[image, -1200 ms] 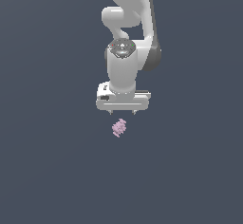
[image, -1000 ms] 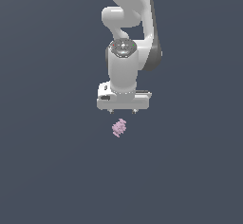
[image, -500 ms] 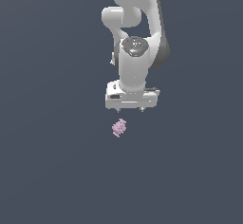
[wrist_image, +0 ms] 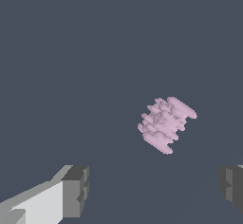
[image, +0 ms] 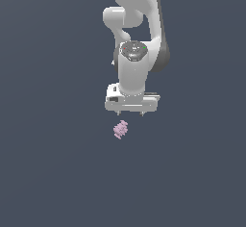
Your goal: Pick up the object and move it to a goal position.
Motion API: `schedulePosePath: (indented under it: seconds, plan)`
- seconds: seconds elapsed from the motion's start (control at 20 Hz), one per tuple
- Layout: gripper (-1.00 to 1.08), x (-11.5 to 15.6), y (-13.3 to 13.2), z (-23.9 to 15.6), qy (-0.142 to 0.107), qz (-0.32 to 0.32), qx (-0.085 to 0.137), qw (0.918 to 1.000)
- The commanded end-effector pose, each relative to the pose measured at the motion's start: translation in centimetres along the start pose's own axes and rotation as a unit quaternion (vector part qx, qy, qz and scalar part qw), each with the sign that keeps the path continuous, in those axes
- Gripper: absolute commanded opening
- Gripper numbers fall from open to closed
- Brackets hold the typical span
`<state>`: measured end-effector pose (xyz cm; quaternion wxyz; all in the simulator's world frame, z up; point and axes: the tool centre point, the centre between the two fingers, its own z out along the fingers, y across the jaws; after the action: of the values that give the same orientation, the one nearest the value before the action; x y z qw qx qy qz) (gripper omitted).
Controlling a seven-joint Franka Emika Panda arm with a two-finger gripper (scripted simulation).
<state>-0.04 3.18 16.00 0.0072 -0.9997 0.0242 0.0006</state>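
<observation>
Hovering my claw [image: 130, 114] with jaws wide apart, I see the pink ridged object [wrist_image: 166, 124] off-centre; descending now risks a fingertip [wrist_image: 76, 191] knocking it away.

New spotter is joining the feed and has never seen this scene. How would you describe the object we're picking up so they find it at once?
Start at the big white robot arm coming down from the top of the exterior view, and follow it to the gripper, jaws open. Just below it, slightly toward the exterior view's left, lies the object on the plain dark grey floor. It is tiny, pale pink-lilac, lumpy and ridged, the only coloured thing there.
</observation>
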Motion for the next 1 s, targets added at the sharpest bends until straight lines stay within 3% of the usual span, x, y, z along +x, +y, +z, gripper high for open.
schedulePosePath:
  seconds: [0.0,0.35,0.95]
  plan:
    - [1.0,0.1,0.3,0.5,0.0,0.021,0.0,0.9998]
    - [1.0,0.7,1.5,2.3,0.0,0.11,0.0,0.994]
    - [1.0,1.4,3.7,5.4,0.002,0.26,-0.005,0.9657]
